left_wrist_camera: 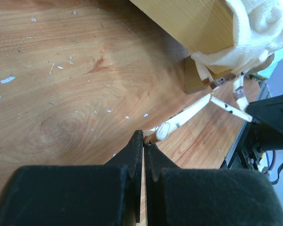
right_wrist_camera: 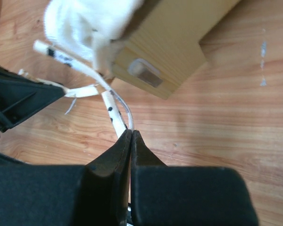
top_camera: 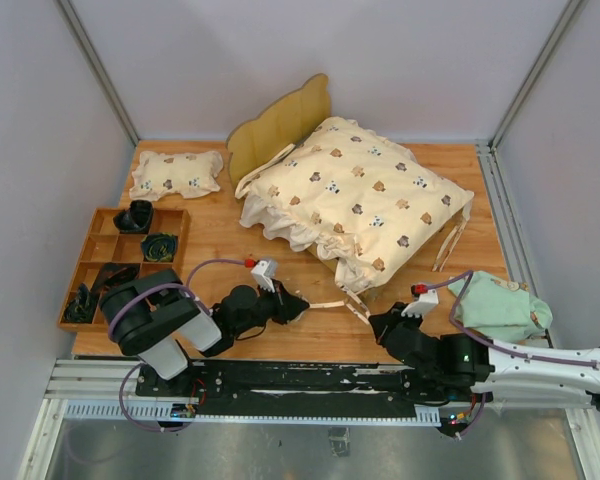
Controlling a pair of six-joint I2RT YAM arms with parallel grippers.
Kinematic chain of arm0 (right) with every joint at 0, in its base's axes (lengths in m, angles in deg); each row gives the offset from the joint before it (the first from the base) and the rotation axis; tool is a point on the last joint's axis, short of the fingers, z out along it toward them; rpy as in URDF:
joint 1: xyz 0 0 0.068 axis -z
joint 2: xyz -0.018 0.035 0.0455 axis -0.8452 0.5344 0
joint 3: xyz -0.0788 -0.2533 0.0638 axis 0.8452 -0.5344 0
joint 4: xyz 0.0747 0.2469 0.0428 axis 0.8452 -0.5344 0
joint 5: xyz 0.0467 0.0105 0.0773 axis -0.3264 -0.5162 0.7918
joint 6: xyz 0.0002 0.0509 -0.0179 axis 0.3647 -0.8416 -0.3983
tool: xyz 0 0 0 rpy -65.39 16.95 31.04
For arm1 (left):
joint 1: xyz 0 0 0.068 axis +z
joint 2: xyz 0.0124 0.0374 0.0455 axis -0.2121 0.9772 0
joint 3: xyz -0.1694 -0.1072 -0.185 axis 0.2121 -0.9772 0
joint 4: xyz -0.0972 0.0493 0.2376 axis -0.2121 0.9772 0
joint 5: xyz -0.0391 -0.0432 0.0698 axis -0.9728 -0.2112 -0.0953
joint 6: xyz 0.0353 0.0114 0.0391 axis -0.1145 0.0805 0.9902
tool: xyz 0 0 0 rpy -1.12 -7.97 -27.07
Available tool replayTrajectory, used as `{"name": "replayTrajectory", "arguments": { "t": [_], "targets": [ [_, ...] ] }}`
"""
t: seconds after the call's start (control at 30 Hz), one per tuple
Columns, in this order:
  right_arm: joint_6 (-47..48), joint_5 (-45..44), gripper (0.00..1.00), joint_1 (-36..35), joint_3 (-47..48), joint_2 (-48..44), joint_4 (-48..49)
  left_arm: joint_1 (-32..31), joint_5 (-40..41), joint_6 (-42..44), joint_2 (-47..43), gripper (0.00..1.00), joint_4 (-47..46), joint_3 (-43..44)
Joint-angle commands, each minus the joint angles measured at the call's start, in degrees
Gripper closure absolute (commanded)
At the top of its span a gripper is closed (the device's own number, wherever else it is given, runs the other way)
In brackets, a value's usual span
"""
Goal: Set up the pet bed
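Note:
The pet bed point(top_camera: 280, 125) stands at the back middle of the table, its wavy headboard showing behind a cream bear-print quilt point(top_camera: 355, 195) that covers it. Thin cream tie straps point(top_camera: 330, 303) hang from the quilt's near corner. My left gripper point(top_camera: 298, 305) is shut on the end of one strap point(left_wrist_camera: 179, 122), just left of that corner. My right gripper point(top_camera: 377, 322) is shut on another strap point(right_wrist_camera: 114, 115) below the bed's wooden corner leg point(right_wrist_camera: 170, 47). The two grippers sit close together, with the strap taut between them. The bed's base is mostly hidden.
A small bear-print pillow point(top_camera: 177, 173) lies at the back left. A wooden compartment tray point(top_camera: 105, 211) with dark items sits by the left edge. A pale green cloth point(top_camera: 495, 305) is bunched at the front right. Grey walls close in on three sides.

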Motion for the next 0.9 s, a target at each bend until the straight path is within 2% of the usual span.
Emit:
{"name": "replayTrajectory", "arguments": {
  "t": [0.0, 0.07, 0.1, 0.17, 0.23, 0.27, 0.4, 0.53, 0.67, 0.77, 0.87],
  "targets": [
    [-5.90, -6.25, 1.00, -1.20, -2.23, 0.25, -3.80, -0.31, 2.05, 0.72, -0.58, 1.00, -0.95, 0.05],
    [-1.09, -7.48, 1.00, -1.23, -1.41, 0.33, -2.52, -0.31, 2.35, 1.68, -1.91, 0.95, 1.60, 0.28],
    [1.27, -7.78, 1.00, -1.23, -1.15, 0.25, -1.90, -0.31, 2.90, 2.38, -3.18, 0.88, 3.86, 0.56],
    [6.64, -7.34, 1.00, -1.23, -1.39, -0.34, 0.90, -0.31, 4.19, 3.84, -7.00, 0.64, 9.50, 1.25],
    [13.26, -5.44, 1.00, -1.20, -2.18, -1.02, 6.12, -0.43, 5.83, 4.97, -12.28, 0.50, 15.85, 2.10],
    [15.79, -4.56, 1.00, -1.18, -2.63, -1.34, 8.24, -0.67, 6.86, 5.79, -16.28, 0.47, 20.26, 3.26],
    [19.97, -2.76, 1.00, -1.18, -3.71, -2.03, 12.42, -2.28, 10.76, 12.52, -26.77, 0.45, 32.92, 6.51],
    [21.23, -2.26, 1.00, -1.22, -3.49, -3.32, 12.03, -2.41, 6.25, 19.35, -33.46, 0.44, 33.46, 6.69],
    [23.10, -2.13, 1.00, -1.22, -3.93, -4.16, 13.06, -2.42, 4.35, 17.65, -33.79, 0.43, 38.26, 10.05],
    [23.27, -2.00, 1.00, -1.17, -4.22, -3.90, 13.42, -3.05, 2.56, 16.05, -33.03, 0.41, 37.88, 10.96],
    [23.35, -1.21, 1.00, -1.22, -4.39, -3.76, 13.95, -4.24, -1.66, 22.72, -31.39, 0.41, 33.67, 11.46]
  ]
}}
